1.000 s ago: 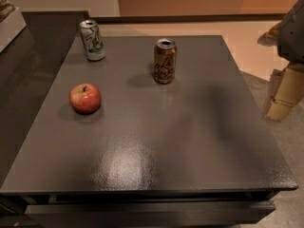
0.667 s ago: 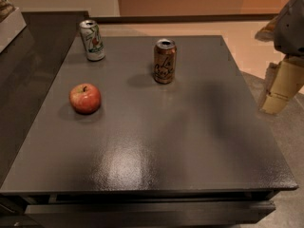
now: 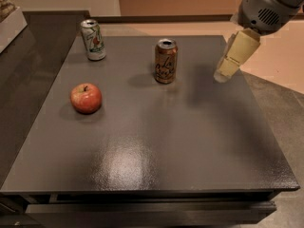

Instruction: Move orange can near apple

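Containers: The orange can [image 3: 166, 61] stands upright on the dark grey table [image 3: 156, 146], in the far half of the top and near its middle from side to side. Its silver top faces up; its contents cannot be told. A white-and-green can [image 3: 93, 40] stands upright to the left of the orange can and slightly farther back, well apart from it, close to the table's far left corner. Its contents cannot be told either. The apple [image 3: 86, 98] rests to the left of the orange can and nearer the camera, stem up, well apart from both cans.

Surface and room: The table top is flat, with a dull sheen nearer the camera than the orange can. Behind the orange can lie a tan floor [image 3: 280, 56] and a pale wall. Far to the left of the orange can, at the frame edge, is the corner of a light box [image 3: 9, 20] on a dark counter.

Edges and open room: The gripper [image 3: 227, 66] hangs to the right of the orange can, above the table's right side, apart from the can and holding nothing. Whether it is spread or closed cannot be told. The grey arm housing [image 3: 268, 6] sits above it. The table top between the orange can and the apple carries no object.
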`<state>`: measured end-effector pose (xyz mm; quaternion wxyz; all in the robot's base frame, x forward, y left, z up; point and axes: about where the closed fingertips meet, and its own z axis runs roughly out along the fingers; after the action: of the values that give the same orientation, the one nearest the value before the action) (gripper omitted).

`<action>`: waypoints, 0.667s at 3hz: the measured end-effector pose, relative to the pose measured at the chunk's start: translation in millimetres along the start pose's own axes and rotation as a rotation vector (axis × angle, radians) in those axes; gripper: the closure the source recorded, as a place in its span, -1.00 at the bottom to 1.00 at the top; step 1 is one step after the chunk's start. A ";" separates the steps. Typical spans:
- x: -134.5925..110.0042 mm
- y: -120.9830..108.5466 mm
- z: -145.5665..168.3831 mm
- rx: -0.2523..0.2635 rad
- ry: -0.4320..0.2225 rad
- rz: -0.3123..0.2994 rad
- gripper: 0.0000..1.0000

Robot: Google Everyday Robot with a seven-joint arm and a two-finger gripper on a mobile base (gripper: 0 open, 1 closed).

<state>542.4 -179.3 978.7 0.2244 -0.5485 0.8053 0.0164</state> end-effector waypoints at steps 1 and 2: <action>-31.4 -42.4 42.0 -0.001 -0.074 0.069 -1.00; -64.2 -67.1 83.4 -0.021 -0.138 0.097 -1.00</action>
<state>649.9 -127.0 942.8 0.2724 -0.5087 0.8134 0.0735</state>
